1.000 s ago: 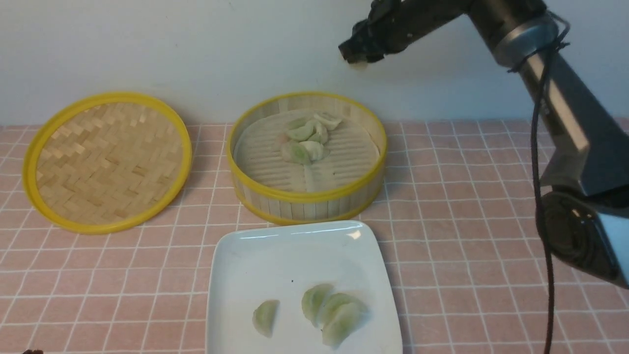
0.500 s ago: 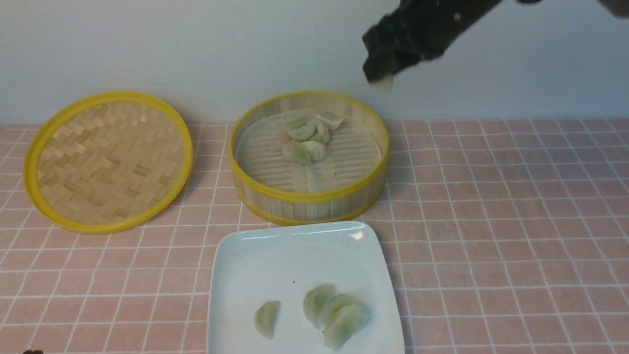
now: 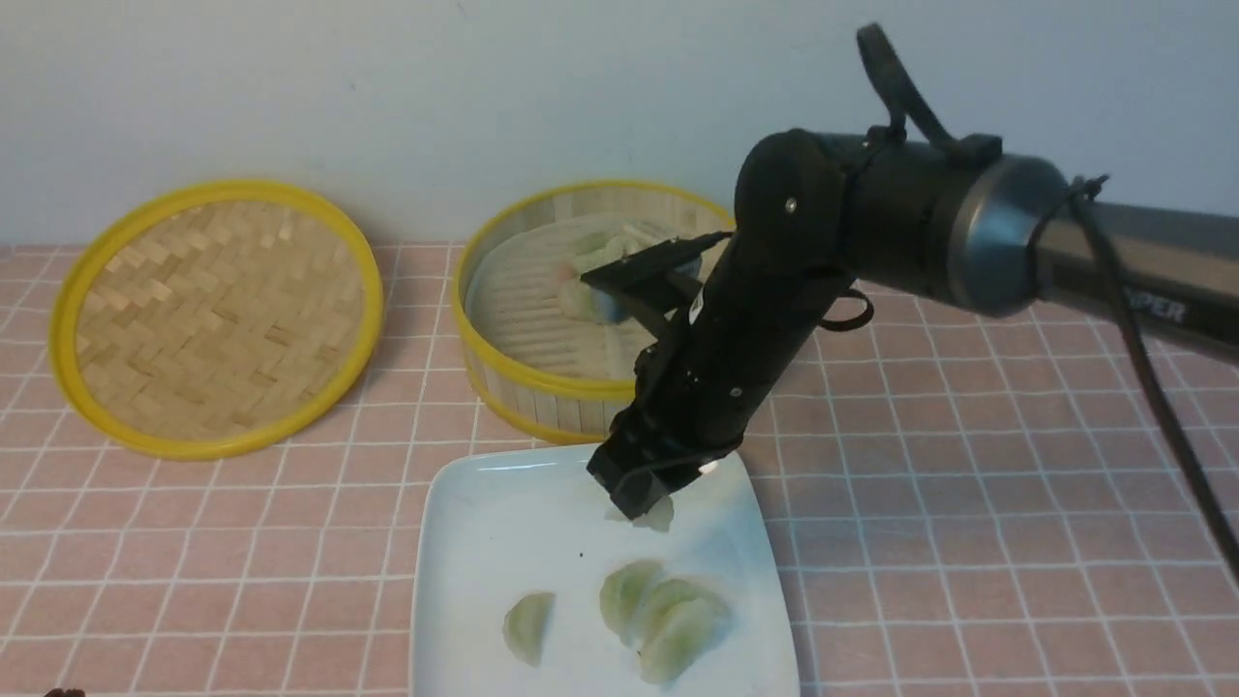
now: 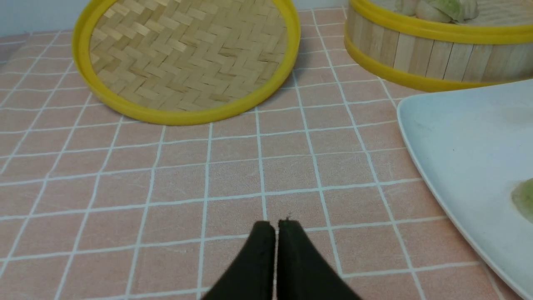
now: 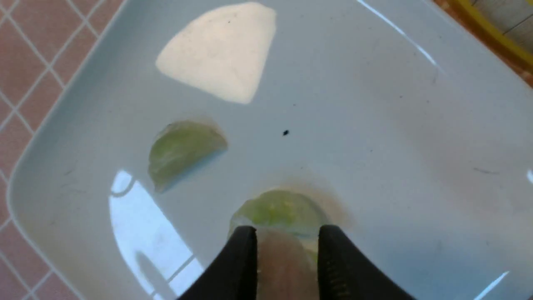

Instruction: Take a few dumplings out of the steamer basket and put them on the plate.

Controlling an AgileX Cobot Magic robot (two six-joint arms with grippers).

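Above the glossy square plate [image 3: 484, 542], the right hand [image 5: 287, 233] grips a smooth pinkish dumpling [image 5: 285, 266]; the left [image 4: 277, 227] is clenched.

So the right arm [image 3: 871, 223] comes in from three o'clock, wrist bent, its gripper [image 5: 287, 239] aimed down toward seven, tips apart. Left gripper's [image 4: 276, 229] tips sit nearly together.

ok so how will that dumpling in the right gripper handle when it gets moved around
The dumpling looks soft: its thin, translucent skin would probably dent or tear if squeezed hard. Its surface looks moist, so it may slip between the right gripper's fingertips. Being small, it's likely light.
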